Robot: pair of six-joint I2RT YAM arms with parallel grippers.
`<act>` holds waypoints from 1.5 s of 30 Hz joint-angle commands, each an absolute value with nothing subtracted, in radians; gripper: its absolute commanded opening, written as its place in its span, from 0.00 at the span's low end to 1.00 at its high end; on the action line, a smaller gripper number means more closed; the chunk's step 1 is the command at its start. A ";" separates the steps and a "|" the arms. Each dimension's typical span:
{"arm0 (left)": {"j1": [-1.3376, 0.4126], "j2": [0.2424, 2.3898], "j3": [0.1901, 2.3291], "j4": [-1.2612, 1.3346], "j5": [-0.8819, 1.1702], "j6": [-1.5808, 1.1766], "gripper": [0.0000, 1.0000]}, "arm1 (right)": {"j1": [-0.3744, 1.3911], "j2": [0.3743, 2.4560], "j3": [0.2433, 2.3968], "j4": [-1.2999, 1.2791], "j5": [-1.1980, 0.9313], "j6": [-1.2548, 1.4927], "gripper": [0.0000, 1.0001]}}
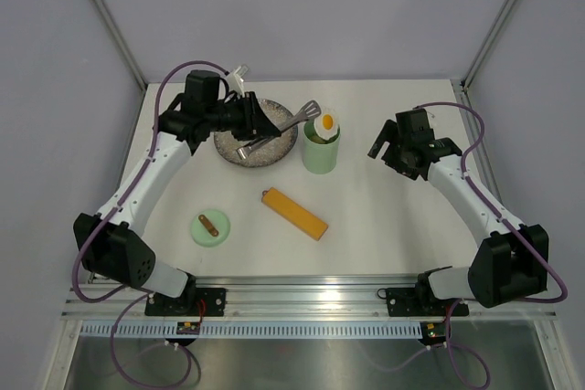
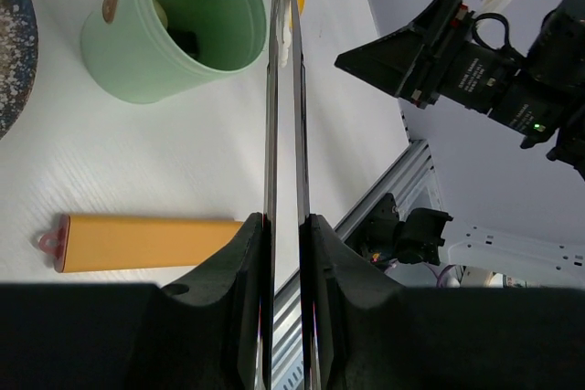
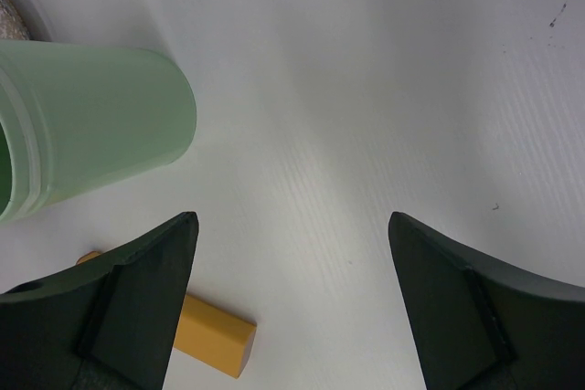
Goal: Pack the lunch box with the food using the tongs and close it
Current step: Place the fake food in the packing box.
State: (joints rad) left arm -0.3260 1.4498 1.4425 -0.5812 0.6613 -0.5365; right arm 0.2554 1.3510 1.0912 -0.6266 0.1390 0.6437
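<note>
Left jaws pinching the tongs [image 2: 271, 134], right jaws spread, the egg-like piece [image 1: 326, 122] could have slipped outside the lunch box [image 1: 321, 157].

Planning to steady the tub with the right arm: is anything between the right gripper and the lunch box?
Nothing visible. Only bare table separates the open right gripper from the lunch box; the orange bar lies toward the near edge, off that path.

Lunch box [image 1: 321, 151] just R of plate [image 1: 279, 145], bar [image 1: 294, 213] in front, lid [image 1: 209, 226] L of bar.
</note>
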 commanded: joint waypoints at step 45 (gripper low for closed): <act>-0.313 1.417 1.594 -0.644 0.543 -0.414 0.06 | 0.252 1.333 1.089 -0.623 0.156 0.647 0.93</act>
